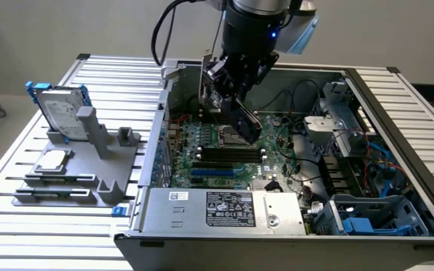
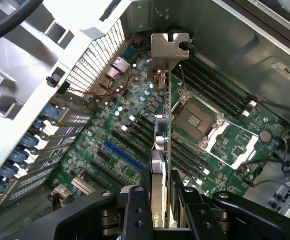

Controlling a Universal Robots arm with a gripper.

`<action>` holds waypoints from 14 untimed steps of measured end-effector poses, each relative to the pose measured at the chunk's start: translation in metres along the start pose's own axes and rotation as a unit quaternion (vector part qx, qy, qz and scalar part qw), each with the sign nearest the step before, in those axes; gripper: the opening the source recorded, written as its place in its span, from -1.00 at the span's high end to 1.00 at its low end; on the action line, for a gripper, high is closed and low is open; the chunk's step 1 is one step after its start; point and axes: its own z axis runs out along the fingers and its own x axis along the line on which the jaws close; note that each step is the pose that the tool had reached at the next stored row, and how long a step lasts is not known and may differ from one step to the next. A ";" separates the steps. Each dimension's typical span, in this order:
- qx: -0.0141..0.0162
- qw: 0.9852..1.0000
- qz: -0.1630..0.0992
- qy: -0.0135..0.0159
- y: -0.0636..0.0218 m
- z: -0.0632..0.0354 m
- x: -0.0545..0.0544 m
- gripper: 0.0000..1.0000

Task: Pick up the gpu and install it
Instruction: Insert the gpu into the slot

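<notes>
The gripper (image 1: 234, 106) is hanging inside the open case (image 1: 202, 248), its 2 fingers (image 2: 136, 210) closing tight on the gpu (image 1: 246, 121) and holding it edge-down over the board. In the wrist view the card is showing edge-on, running from the gripper (image 2: 161, 200) out to its silver bracket (image 2: 170, 47), which is floating free above the board and is sitting in no slot. The card is hovering between the case's vented rear wall (image 2: 97, 60) and the bare socket (image 2: 195, 120), with the blue slot (image 2: 122, 155) lying open to one side and the black memory slots (image 2: 215, 90) on the other. Room above the board is looking open; toward the exterior view's right, cables (image 1: 307, 164) and a drive cage (image 1: 338, 118) are crowding the case. The power supply (image 1: 225, 209) is closing off the near edge, wearing a black label (image 1: 232, 208) too small to read, and a white sticker (image 2: 285, 70) on the case wall is reading no better. Out on the slatted table (image 1: 21, 237), well apart from the case, a drive (image 1: 60, 113) in a blue frame is standing upright on a grey fixture (image 1: 89, 169).
</notes>
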 end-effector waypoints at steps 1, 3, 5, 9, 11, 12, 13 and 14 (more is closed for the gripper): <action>-0.001 1.000 -0.009 0.001 -0.0001 0.0007 0.000 0.47; -0.002 1.000 -0.028 0.002 -0.0003 0.0023 0.000 0.47; -0.004 0.999 -0.046 0.003 -0.0005 0.0038 0.000 0.47; -0.006 0.997 -0.082 0.005 -0.0008 0.0068 0.000 0.47; -0.008 0.995 -0.100 0.006 -0.0010 0.0083 0.000 0.47; -0.009 0.994 -0.109 0.007 -0.0011 0.0091 0.000 0.47; -0.010 0.993 -0.118 0.007 -0.0012 0.0099 0.000 0.47; -0.011 0.992 -0.128 0.007 -0.0013 0.0106 0.000 0.47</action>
